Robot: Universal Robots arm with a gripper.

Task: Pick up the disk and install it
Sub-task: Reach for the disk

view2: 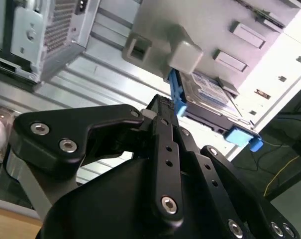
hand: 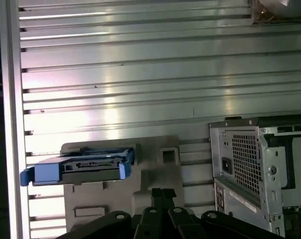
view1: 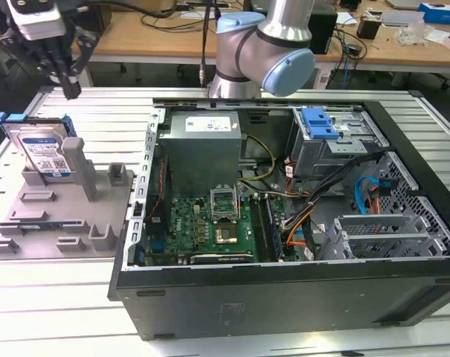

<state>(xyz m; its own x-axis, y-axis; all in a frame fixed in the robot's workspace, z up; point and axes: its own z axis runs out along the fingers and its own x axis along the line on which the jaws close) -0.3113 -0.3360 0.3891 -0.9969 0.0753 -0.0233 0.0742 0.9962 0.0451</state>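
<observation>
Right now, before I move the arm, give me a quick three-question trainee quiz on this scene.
1. True or false: the disk is already installed in the computer case.
2. The gripper is: A) clamped on the disk; B) outside the case, apart from the disk; C) inside the case.
3. What holds the disk upright?
Key: 1 false; 2 B; 3 the grey fixture.

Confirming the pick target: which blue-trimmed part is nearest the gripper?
The disk standing in the grey stand, close to the gripper; the blue latch sits farther off, inside the computer case.
</observation>
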